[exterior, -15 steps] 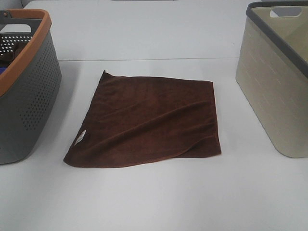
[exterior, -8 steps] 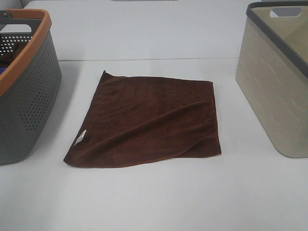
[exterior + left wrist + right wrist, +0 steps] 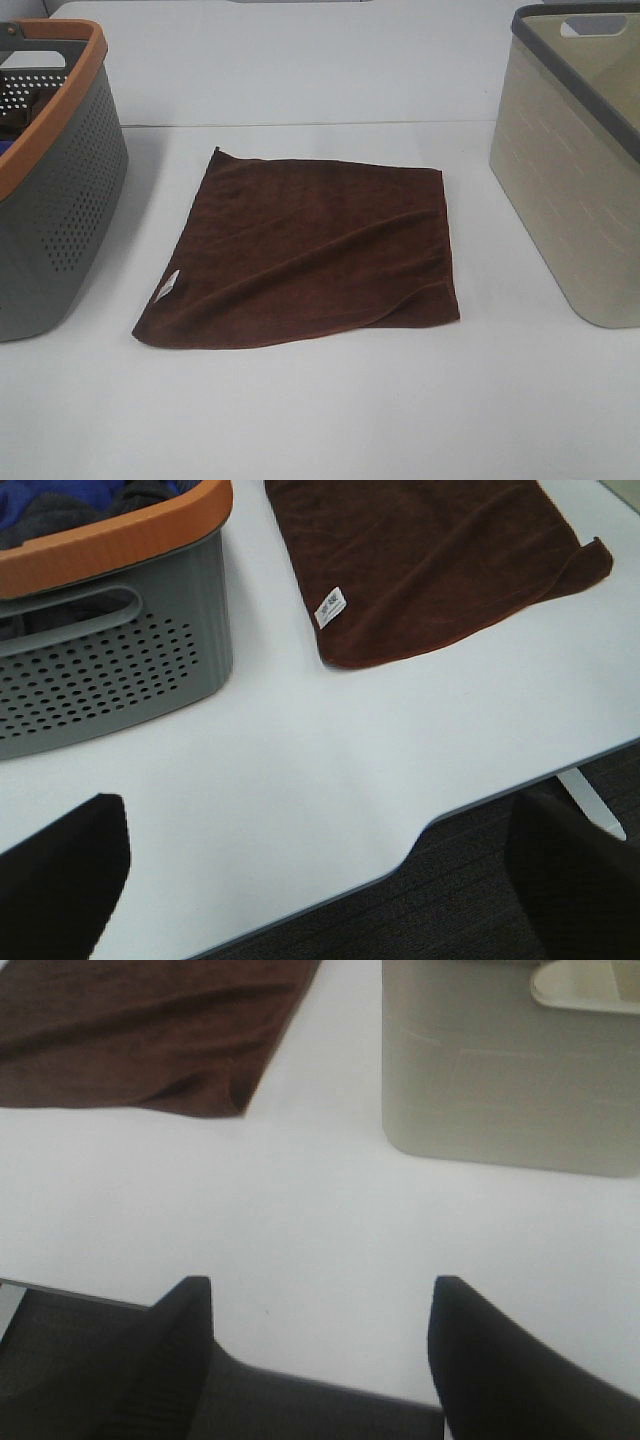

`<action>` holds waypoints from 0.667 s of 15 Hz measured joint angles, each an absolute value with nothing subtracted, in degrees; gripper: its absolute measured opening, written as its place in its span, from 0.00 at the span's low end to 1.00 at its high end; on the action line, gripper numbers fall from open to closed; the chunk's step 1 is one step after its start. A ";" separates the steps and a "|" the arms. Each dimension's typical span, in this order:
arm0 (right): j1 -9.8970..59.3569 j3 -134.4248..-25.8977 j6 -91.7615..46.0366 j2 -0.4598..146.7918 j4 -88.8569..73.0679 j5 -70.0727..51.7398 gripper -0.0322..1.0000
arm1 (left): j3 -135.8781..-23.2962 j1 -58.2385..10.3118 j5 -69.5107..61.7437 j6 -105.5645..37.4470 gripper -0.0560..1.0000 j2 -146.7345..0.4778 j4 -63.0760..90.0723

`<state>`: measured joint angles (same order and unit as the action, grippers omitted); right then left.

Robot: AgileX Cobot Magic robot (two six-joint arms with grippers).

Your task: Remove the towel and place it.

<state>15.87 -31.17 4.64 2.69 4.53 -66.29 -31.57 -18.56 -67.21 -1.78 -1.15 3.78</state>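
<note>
The dark brown towel (image 3: 305, 255) lies spread flat on the white table between the two baskets, its small white tag (image 3: 169, 284) near the front left corner. The left wrist view catches the towel (image 3: 430, 560) and the tag (image 3: 330, 606) too. In the right wrist view a corner of the towel (image 3: 150, 1030) shows. My left gripper (image 3: 320, 880) hangs open over the table's front edge, well back from the towel, nothing between its fingers. My right gripper (image 3: 320, 1350) is open above the front edge, empty. Neither arm shows in the high view.
A grey perforated basket (image 3: 50, 200) with an orange rim stands at the left, with dark and blue cloth inside (image 3: 70, 505). A beige basket (image 3: 575, 190) with a grey rim stands at the right. The table's front edge (image 3: 420, 830) runs just under both grippers.
</note>
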 joint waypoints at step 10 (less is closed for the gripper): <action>15.87 -30.60 1.89 -0.23 3.67 -64.97 0.60 | -29.68 -18.56 -61.08 -6.02 0.97 0.23 7.33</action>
